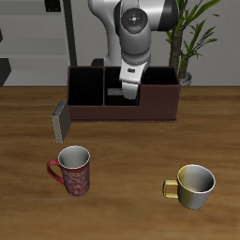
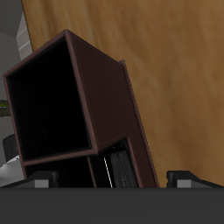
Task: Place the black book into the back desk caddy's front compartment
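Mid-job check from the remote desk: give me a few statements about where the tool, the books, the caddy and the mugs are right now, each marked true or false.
1. The tool is over the back desk caddy. True.
2. The grey book lies flat in the middle of the table. False: it stands tilted against the caddy's end.
3. Two mugs stand nearer the table's front edge than the caddy. True: a red mug and a yellow mug.
4. The black book lies on the table beside the red mug. False: the wrist view shows it inside the caddy.
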Robot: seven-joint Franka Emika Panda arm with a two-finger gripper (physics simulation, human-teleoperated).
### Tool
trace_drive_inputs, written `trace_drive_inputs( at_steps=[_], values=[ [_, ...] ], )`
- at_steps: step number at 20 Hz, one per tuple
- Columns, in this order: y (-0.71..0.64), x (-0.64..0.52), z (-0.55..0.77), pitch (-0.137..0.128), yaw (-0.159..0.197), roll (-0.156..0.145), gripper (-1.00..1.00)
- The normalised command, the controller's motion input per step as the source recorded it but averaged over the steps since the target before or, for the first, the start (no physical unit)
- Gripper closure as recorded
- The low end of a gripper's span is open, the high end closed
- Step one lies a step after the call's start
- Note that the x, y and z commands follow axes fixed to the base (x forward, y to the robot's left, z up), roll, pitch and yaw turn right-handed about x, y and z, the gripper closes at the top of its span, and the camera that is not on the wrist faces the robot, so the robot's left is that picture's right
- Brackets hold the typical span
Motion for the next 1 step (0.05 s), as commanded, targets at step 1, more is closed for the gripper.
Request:
trace_drive_inputs(
  at_steps=[1],
  values=[
    [-0.09,0.12,0.77,-0.27,-0.328,0.056,-1.0]
  ],
)
